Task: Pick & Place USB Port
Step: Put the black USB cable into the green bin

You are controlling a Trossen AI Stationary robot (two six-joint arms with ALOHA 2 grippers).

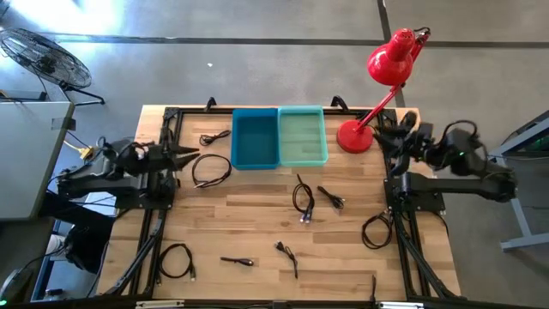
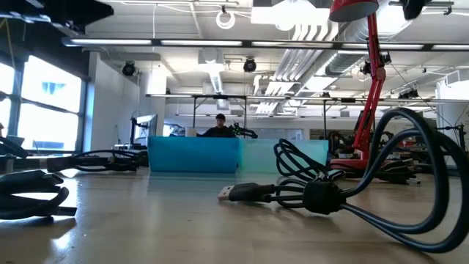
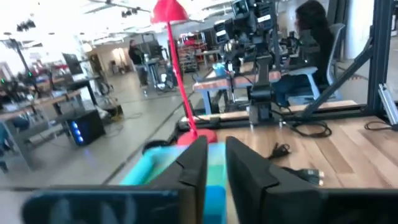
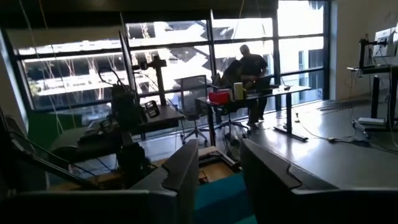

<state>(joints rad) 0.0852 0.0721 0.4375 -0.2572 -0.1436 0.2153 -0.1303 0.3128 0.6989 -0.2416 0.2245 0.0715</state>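
At the table's left edge the left claw point(image 1: 187, 156) waits raised near the far end, its fingers point(image 3: 194, 163) a narrow gap apart, pinching nothing. Just beside it lie a small cable point(image 1: 213, 137) and a looped cable point(image 1: 210, 170); another coil point(image 1: 175, 259) sits by the near left corner. Mid-table at the far edge stand the blue bin point(image 1: 256, 137) and the green bin point(image 1: 303, 136), touching side by side. On the open wood in front of them lie the USB cables point(image 1: 304, 200) and point(image 1: 331, 198), with two smaller ones point(image 1: 238, 261) and point(image 1: 287, 254) nearer the front edge; bare wood lies between these. To the right, the red lamp point(image 1: 374, 94) stands on its base beside the green bin, leaning out over the far edge. The right claw point(image 1: 403, 142) waits at the right edge, fingers point(image 4: 186, 168) spread, empty. A coil point(image 1: 376, 230) lies by that arm's frame.
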